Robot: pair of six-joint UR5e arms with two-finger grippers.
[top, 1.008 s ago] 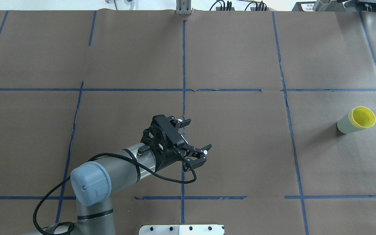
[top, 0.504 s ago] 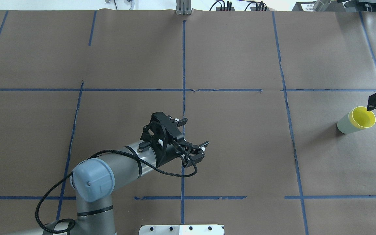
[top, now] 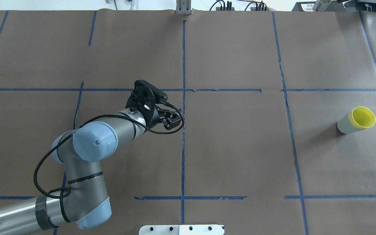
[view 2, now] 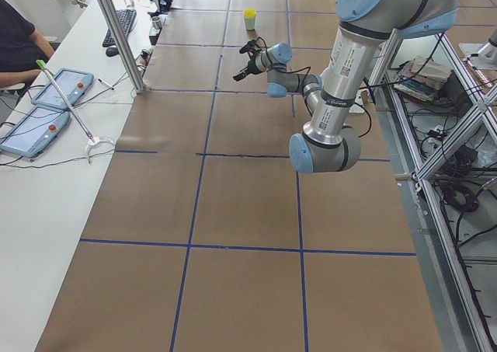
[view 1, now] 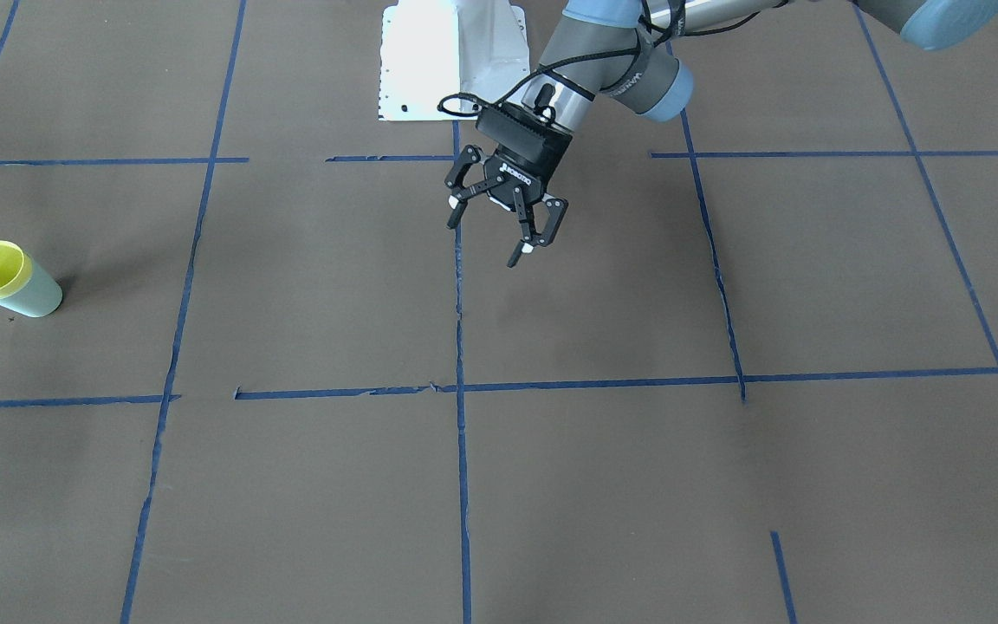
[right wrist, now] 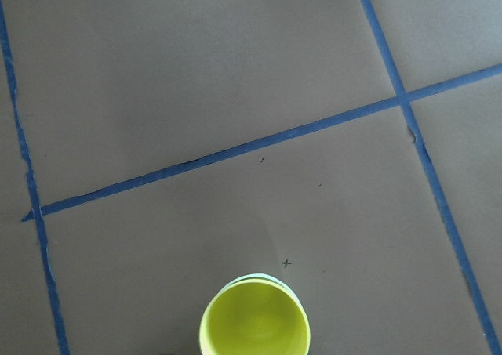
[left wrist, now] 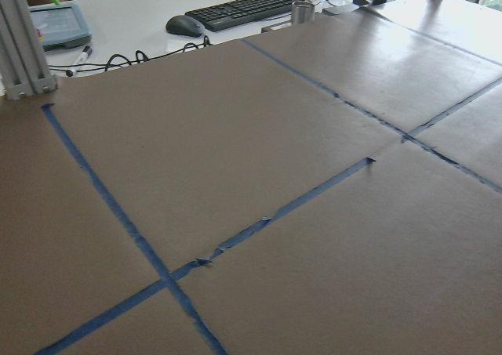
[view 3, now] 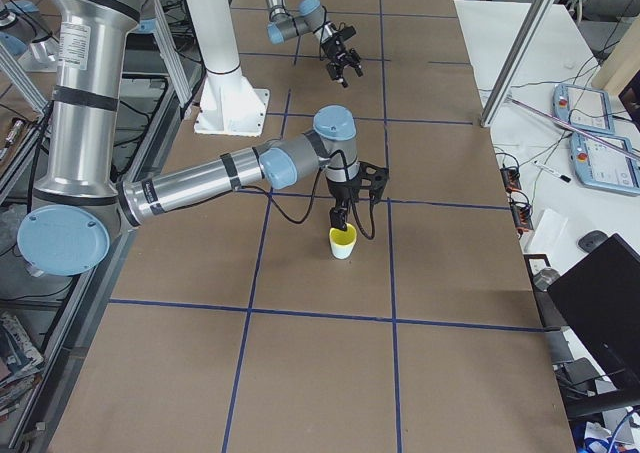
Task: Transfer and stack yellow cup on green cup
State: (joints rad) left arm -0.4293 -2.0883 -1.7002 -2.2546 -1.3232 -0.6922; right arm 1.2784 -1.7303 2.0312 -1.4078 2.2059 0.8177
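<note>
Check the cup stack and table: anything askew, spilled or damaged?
Nothing serious. The yellow cup sits nested in the green cup, upright, with nothing spilled. The only oddity is that the blue tape is ragged and broken near the table centre.

left tool (view 1: 486,240) spread, hovering | right tool (view 3: 340,216) hovering, spread

White "ROBOTIQ" across body of black two-finger left end effector (view 1: 482,243). Dark lettering down grey metal tube of near arm (view 2: 339,64), too small to read.
</note>
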